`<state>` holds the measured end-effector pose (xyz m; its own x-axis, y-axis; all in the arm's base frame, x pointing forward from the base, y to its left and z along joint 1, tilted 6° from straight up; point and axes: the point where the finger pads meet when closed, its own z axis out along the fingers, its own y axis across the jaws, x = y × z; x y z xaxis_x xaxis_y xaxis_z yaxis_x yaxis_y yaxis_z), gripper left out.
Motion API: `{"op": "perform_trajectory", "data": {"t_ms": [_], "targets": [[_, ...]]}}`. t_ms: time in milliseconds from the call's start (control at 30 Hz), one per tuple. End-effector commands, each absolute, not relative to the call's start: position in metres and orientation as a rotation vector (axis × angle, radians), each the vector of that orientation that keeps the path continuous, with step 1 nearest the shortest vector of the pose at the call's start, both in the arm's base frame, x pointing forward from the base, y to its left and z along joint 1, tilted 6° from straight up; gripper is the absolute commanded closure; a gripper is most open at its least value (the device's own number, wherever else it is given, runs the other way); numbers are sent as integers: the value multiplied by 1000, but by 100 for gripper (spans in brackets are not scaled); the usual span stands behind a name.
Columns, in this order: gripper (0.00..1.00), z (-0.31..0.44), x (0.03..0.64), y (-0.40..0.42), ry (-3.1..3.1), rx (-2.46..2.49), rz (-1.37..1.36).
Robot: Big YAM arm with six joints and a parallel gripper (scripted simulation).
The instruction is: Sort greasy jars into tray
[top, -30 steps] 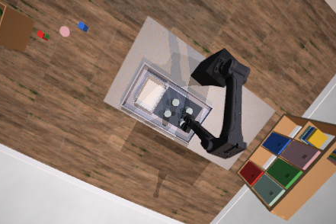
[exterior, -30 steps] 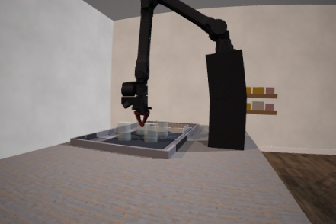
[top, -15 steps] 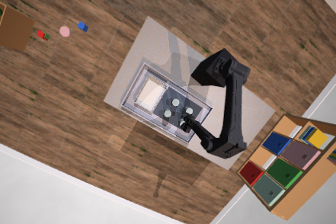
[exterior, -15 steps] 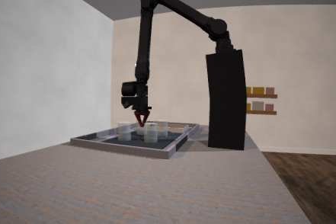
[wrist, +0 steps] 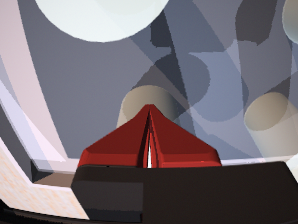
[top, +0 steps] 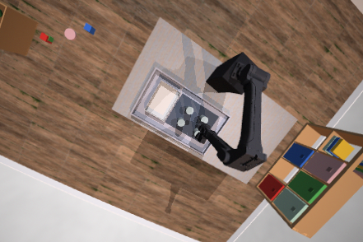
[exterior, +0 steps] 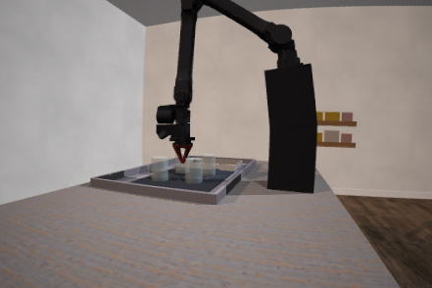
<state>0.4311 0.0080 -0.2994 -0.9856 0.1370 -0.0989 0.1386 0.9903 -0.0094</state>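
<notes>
Four pale glass jars stand upright, apart, on the dark mat [top: 174,114] [exterior: 173,185]. In the overhead view one jar [top: 189,110] is at the back, one jar [top: 181,123] nearer the tray, one jar [top: 204,119] to the right and one jar [top: 197,133] partly under the arm. My gripper [exterior: 182,160] [wrist: 149,111] is shut and empty, its red fingertips together, pointing down at about jar-top height among the jars. In the wrist view one jar [wrist: 137,100] is partly hidden behind the fingers. The white tray [top: 162,100] beside the mat holds no jar.
A low grey-walled frame [top: 143,91] [exterior: 157,192] surrounds mat and tray on the steel table top [top: 152,55] [exterior: 132,235]. In the wrist view a large jar [wrist: 102,17] stands at the upper left, another jar [wrist: 272,117] at the right. The arm base [exterior: 291,127] stands outside the frame.
</notes>
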Motion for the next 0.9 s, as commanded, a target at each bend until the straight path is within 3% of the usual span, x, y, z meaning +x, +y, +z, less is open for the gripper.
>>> {"op": "perform_trajectory", "data": {"t_ms": [0, 867], "targets": [[100, -296, 432, 9, 3024, 226, -30], [100, -296, 429, 9, 3024, 226, -30]]}}
